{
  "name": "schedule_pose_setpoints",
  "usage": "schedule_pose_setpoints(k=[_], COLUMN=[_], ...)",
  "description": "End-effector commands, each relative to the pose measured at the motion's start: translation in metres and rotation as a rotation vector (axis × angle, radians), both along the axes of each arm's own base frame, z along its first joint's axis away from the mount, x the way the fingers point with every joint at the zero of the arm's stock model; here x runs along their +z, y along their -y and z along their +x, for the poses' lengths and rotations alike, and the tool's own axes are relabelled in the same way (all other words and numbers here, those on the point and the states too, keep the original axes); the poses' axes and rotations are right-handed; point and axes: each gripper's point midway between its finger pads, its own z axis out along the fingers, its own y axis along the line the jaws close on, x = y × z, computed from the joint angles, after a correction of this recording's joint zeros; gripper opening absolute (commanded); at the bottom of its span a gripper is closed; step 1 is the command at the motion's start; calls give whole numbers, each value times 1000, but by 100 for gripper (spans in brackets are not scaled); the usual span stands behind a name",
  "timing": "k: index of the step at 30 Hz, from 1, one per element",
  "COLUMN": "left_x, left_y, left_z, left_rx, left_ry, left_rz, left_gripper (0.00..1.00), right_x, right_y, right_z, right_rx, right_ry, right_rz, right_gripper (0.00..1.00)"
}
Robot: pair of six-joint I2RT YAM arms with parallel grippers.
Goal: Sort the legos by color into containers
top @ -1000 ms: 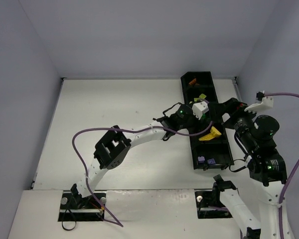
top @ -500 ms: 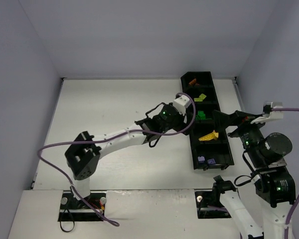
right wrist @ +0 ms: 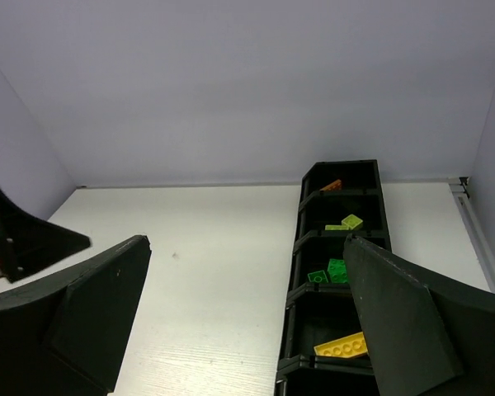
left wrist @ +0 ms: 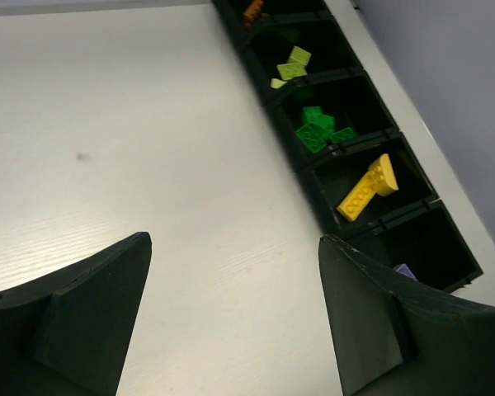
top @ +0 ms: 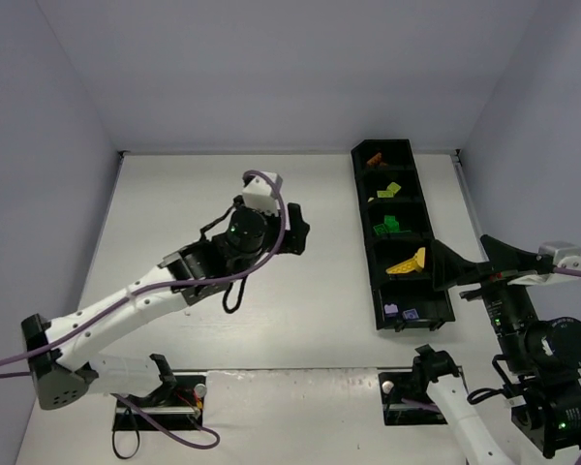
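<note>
The left pincer [left wrist: 233, 241] and right pincer [right wrist: 247, 240] had drawn away from the tray [top: 369, 254], both spread apart and empty. The legos [top: 409, 262] lay sorted inside it, so the task looked finished.

1. One black tray [left wrist: 346, 148], five compartments.
2. One orange-brown brick [left wrist: 252, 11].
3. Three lime bricks [left wrist: 293, 70].
4. Green bricks [left wrist: 311, 136]: three or four, tightly bunched.
5. Yellow bricks [left wrist: 359, 196]: one long, possibly a second touching.
6. Two lilac bricks [top: 391, 310].

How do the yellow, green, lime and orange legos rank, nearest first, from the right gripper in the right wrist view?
1. yellow lego, bottom right
2. green legos, just above
3. lime legos, higher still
4. orange lego, topmost
</note>
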Motion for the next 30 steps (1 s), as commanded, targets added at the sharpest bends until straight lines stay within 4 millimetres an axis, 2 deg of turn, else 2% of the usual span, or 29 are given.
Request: schedule_pose_setpoints(k=[1, 4, 6, 7, 8, 9, 10, 14, 20, 25, 30], left_x=[11, 14, 21, 16, 22, 22, 22, 17, 17, 21, 21], left_y=[-56, -85, -113, -125, -138, -146, -163, -197, -228, -244, -249], left_z=[-8, -15, -24, -28, -34, -38, -44, -57, -68, -73, -74], left_rx=[144, 208, 262, 282, 300, 311, 336, 389, 432, 450, 455], left_ry=[13, 29, 44, 38, 51, 55, 65, 85, 113, 142, 164], left_rz=[22, 29, 28, 56, 30, 32, 37, 50, 74, 106, 102], left_gripper=[76, 76, 76, 75, 76, 76, 76, 76, 76, 76, 76], right_x=[6, 2, 2, 1, 0, 0, -2, -7, -13, -13, -15], right_y=[4, 6, 8, 10, 12, 12, 12, 9, 7, 7, 7], right_z=[3, 1, -3, -3, -3, -4, -4, -4, -4, -4, 0], right_rx=[-20, -28, -31, -40, -51, -51, -48, -29, -14, -13, -24], right_ry=[35, 26, 37, 35, 34, 37, 34, 27, 19, 20, 8], right_rz=[-28, -33, -34, -34, -35, -33, -34, -41, -47, -50, -57], right_gripper=[100, 100, 100, 100, 100, 100, 100, 100, 100, 100, 100])
